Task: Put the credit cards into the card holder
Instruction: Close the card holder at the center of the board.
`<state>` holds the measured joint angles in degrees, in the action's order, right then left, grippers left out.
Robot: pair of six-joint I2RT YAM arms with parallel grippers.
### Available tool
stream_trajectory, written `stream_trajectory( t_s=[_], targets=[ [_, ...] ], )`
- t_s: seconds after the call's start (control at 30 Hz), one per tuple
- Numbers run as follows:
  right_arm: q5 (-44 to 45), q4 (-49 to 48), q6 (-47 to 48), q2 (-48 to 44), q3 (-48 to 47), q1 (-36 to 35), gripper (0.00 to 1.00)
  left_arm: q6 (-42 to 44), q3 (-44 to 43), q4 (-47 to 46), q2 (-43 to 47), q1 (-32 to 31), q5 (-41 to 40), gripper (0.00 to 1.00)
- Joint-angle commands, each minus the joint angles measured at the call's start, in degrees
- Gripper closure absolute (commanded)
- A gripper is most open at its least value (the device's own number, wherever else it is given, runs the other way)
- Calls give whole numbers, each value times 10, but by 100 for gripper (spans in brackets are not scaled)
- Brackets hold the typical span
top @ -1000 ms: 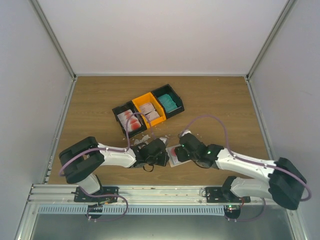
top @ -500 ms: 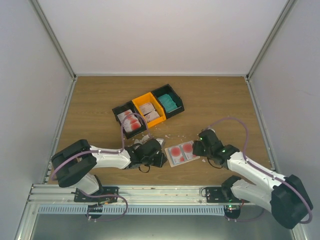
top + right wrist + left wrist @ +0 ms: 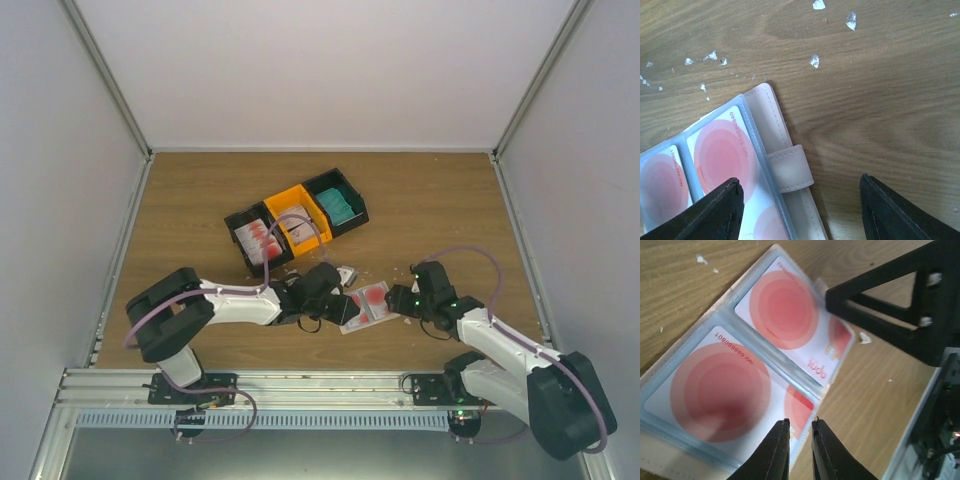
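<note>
Card holder (image 3: 758,113) lying open; left gripper (image 3: 799,427) sitting slit-narrow at credit card (image 3: 720,390), grip unclear; right gripper (image 3: 799,187) hovering wide open.

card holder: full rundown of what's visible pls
The card holder lies open and flat on the wooden table, front-centre, between the two arms. Its cover is beige, looks like stitched leather, and has a short tab strap on one edge. Inside are clear plastic pockets holding white cards with red circles. The left gripper, fingers nearly together, sits at one edge; contact can't be told. The right gripper stands open over the tab side.
</note>
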<state>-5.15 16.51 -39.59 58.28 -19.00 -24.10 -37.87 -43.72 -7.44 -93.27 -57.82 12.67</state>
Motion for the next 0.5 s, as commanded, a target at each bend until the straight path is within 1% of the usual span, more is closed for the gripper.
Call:
stream_trajectory(
  t_s=[0.0,0.1,0.17,0.47],
  targets=[
    [-60,-30,19,2,16,27,36,6,-33,24,-42,2,-23,83],
    [-82,-37,21,1,24,36,36,-5,-41,68,-47,2,-76,84],
    [-106,-49,24,1,28,39,37,-7,-38,91,-49,2,-86,84],
    [-212,-82,43,35,29,39,38,-29,-21,108,-80,2,-79,84]
  ],
)
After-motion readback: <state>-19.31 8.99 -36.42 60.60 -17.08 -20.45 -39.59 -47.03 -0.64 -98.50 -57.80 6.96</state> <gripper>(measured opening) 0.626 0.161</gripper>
